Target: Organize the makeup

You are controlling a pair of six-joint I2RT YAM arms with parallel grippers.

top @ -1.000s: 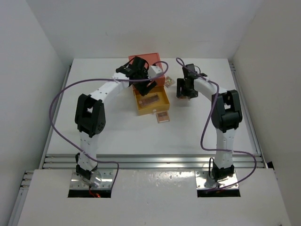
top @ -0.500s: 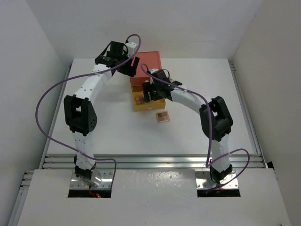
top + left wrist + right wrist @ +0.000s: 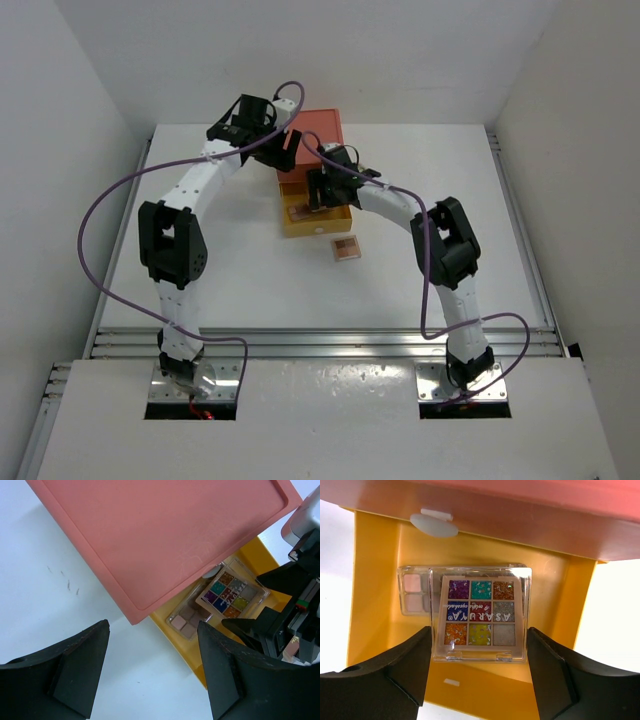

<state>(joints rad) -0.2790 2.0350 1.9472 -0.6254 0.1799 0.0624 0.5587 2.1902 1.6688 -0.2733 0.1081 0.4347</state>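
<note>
Hovering right claw [image 3: 479, 635]: fingers spread, one on each side of the nine-pan palette [image 3: 480, 614], gripping it by its two sides.
Nine-pan palette: nearly square, clear hard plastic case, glitter pans in purple, teal, orange and yellow; it is held between this claw's fingers, above the pale palette in the yellow drawer [image 3: 375, 580].
Pale palette [image 3: 412, 592]: under the nine-pan one, partly covered; its long axis runs across the drawer, from one finger towards the other.
Left claw [image 3: 150, 630]: fingers wide apart and empty, above the corner of the pink-red box [image 3: 160, 535], beside the drawer.
Square palette [image 3: 345, 247]: alone on the white counter [image 3: 230, 260], just beside the drawer's near end, towards the arm bases.
Nearer arm: the right one; this palette lies behind and below its claw.
Surfaces: smooth matte box, glossy cases; I expect thin, slippery edges for gripping.
</note>
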